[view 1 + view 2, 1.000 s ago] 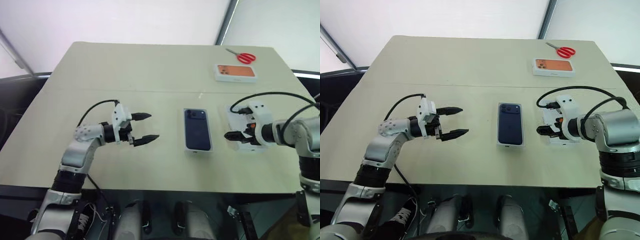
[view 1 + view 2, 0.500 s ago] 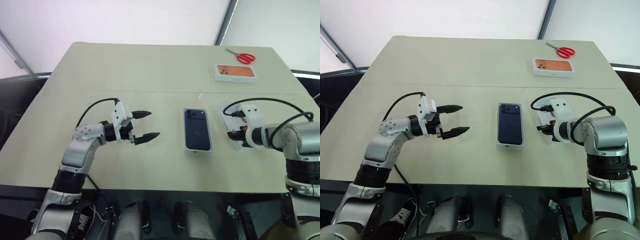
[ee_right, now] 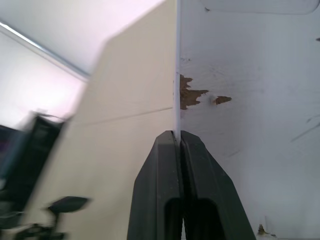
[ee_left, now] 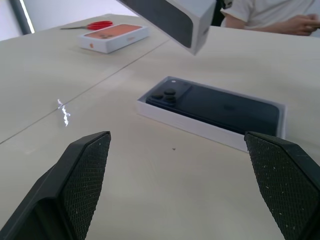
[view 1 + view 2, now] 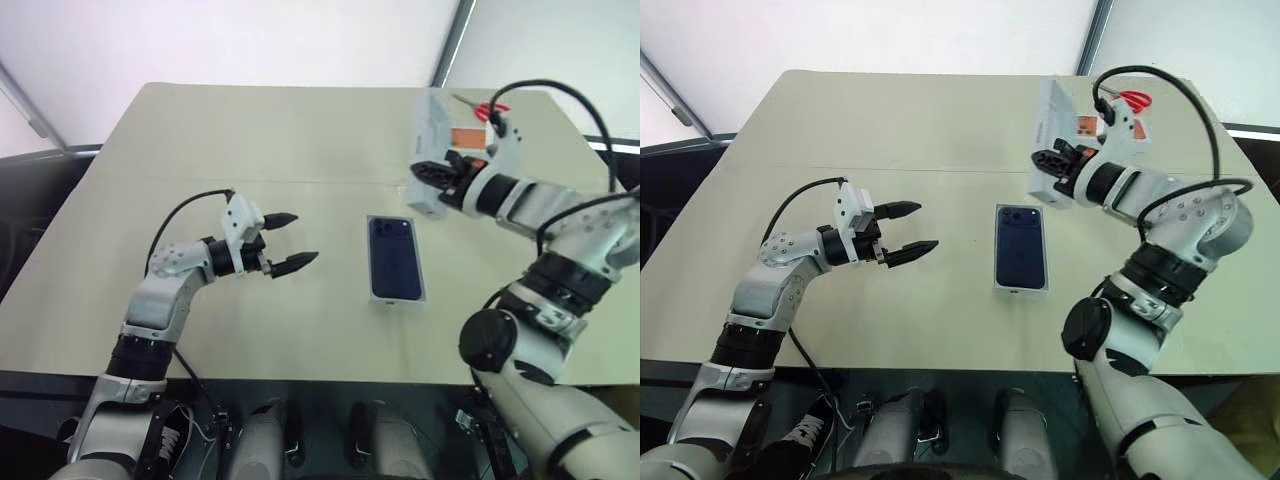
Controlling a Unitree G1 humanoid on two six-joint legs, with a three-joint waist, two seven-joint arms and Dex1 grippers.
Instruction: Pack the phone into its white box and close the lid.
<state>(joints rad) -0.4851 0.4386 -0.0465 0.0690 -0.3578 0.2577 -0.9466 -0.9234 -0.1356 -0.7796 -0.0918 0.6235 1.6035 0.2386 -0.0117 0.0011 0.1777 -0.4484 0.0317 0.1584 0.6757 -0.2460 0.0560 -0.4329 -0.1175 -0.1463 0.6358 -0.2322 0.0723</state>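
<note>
Lid (image 5: 1047, 140), white rectangular cardboard shell, pinched by wall in right gripper (image 5: 1049, 160), airborne for capping navy phone (image 5: 1021, 247) in shallow white box (image 5: 1019, 290); left gripper (image 5: 912, 227) wide, empty.

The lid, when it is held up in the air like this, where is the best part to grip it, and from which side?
Probably by one thin wall, as the right gripper does: the lid is a hollow shell too broad to span, so one finger goes inside, one outside, coming from the open side.

Red-handled scissors (image 4: 95, 25) lie just beyond an orange-printed phone box (image 4: 114, 37) on the beige table (image 5: 250, 140)
</note>
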